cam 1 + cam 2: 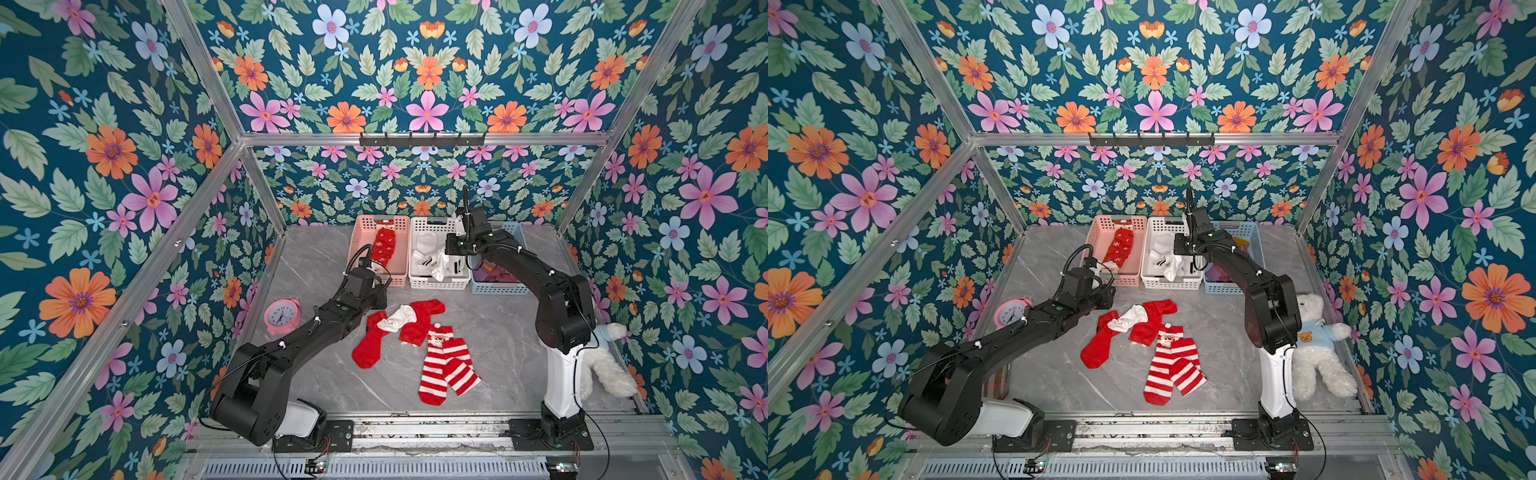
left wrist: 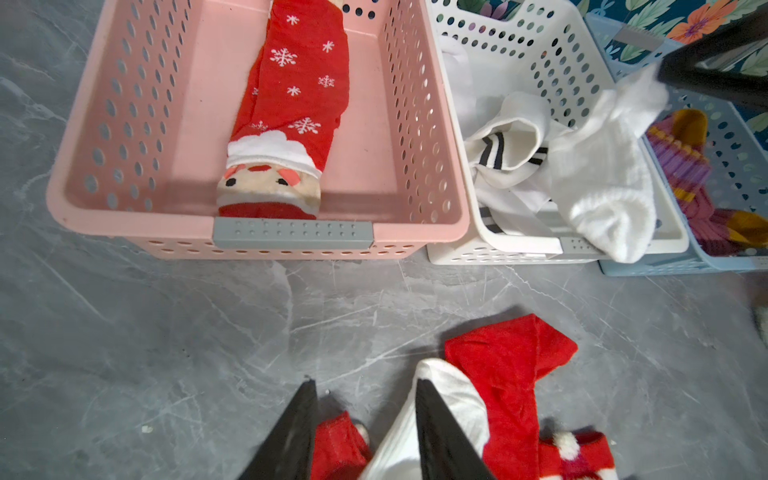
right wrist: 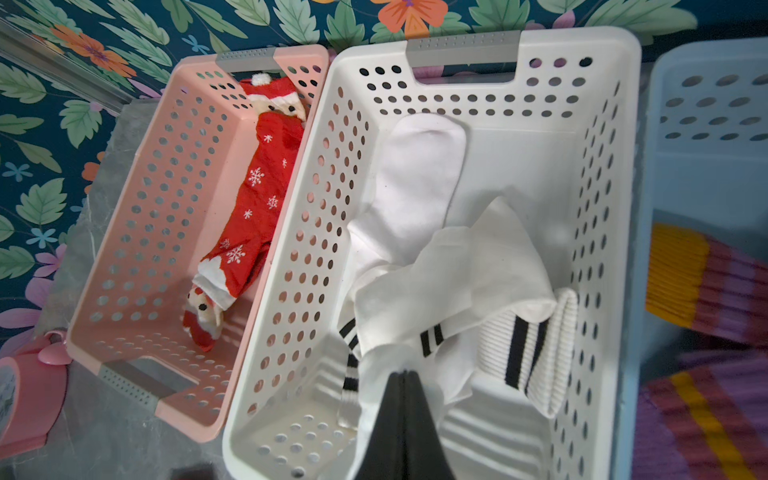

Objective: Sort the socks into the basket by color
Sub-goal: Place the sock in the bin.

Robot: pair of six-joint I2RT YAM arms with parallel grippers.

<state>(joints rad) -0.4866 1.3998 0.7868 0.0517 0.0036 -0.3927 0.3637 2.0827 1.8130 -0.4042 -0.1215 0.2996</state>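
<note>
- Socks not yet sorted lie mid-table (image 1: 498,345): two red socks (image 1: 368,345), a crumpled white sock (image 1: 399,318) and two striped socks (image 1: 444,370).
- At twelve o'clock, the pink basket (image 1: 358,245) holds a snowflake sock (image 1: 383,245), the white basket (image 1: 432,284) banded socks (image 3: 519,345) and the blue basket (image 1: 494,289) purple socks (image 3: 706,415).
- Right gripper (image 3: 405,374) is pinched closed on a plain white sock (image 2: 602,174) that drapes over the white basket's rim.
- Left gripper (image 2: 363,382) hangs empty, jaws apart, over the pile's eleven o'clock edge.
- I judge the task roughly half done.

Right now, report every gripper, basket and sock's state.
Left gripper: open, empty.
Right gripper: shut on hanging white sock.
Pink perforated plastic basket: holds red snowflake sock.
White perforated plastic basket: holds black-banded white socks.
Blue perforated plastic basket: holds maroon-and-mustard socks.
Red-and-white striped socks: loose on grey marble table.
Plain red socks: loose on table.
Plain white sock: loose on table.
</note>
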